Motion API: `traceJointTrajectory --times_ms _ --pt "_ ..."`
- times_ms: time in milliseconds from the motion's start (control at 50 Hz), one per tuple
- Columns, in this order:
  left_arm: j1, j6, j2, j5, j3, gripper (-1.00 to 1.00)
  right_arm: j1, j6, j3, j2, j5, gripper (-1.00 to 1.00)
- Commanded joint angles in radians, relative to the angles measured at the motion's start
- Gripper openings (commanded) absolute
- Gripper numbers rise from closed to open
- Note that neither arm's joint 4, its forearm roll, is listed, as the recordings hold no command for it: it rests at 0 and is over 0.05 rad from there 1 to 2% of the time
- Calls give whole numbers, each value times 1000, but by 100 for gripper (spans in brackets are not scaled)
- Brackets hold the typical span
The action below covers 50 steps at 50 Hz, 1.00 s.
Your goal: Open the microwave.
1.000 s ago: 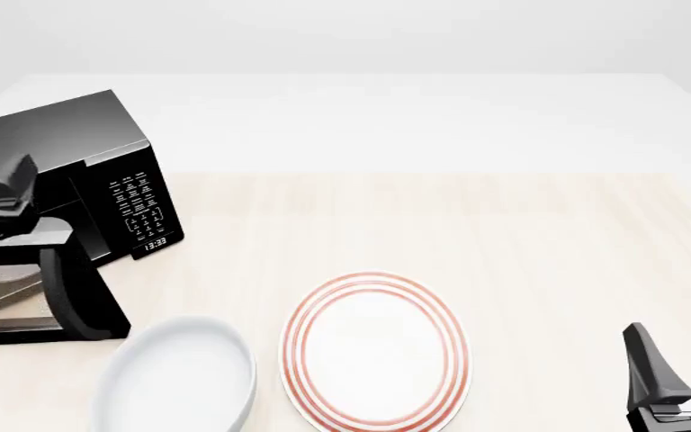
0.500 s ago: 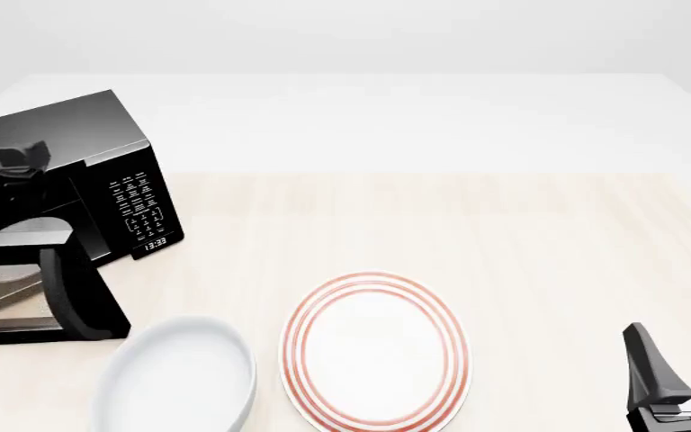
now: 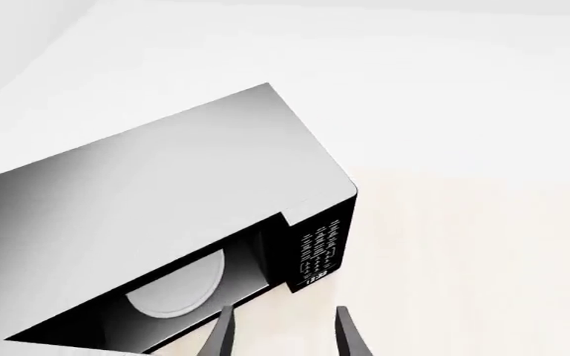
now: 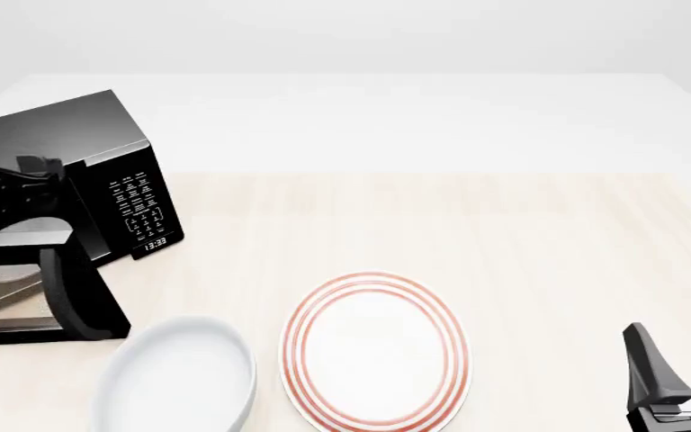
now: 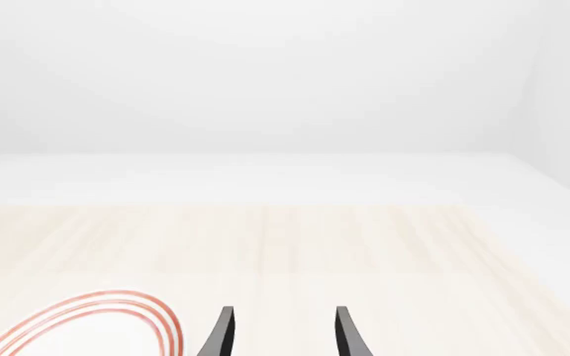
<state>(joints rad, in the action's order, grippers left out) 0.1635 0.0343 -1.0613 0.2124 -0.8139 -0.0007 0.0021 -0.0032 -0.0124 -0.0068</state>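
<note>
The glossy black microwave (image 4: 94, 153) stands at the table's left, keypad panel (image 4: 139, 205) and clock facing right. Its door (image 4: 10, 297) is swung wide open toward the camera, the vertical handle (image 4: 82, 297) at its free edge. The left wrist view looks down on the microwave (image 3: 156, 200), its open cavity and white turntable (image 3: 176, 285). My left gripper (image 4: 39, 166) hovers open above the cavity front, touching nothing; its fingers (image 3: 223, 335) hold nothing between them. At the lower right my right gripper (image 4: 686, 373) is open and holds nothing, far from the microwave.
A white bowl (image 4: 177, 378) sits just right of the open door. Beside it lies a red-ringed white plate (image 4: 376, 351), its rim also in the right wrist view (image 5: 77, 326). Light wooden tabletop (image 4: 502, 252) spreads to the right.
My left gripper has lifted away from the door's top edge and drawn back up over the microwave. The door stays open at the same angle. The right arm has not moved.
</note>
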Motion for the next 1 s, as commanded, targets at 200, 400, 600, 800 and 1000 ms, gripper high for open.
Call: traceJointTrajectory --times_ms 200,400,600,800,1000 --pt "18 70 -124 70 -85 100 0 0 0 0 0 100" --pt "65 89 -146 105 -136 100 0 0 0 0 0 100" --pt "65 101 -214 113 -167 100 0 0 0 0 0 100" --pt "85 100 -237 110 -153 100 0 0 0 0 0 100" --pt "98 88 -257 102 -132 100 0 0 0 0 0 100"
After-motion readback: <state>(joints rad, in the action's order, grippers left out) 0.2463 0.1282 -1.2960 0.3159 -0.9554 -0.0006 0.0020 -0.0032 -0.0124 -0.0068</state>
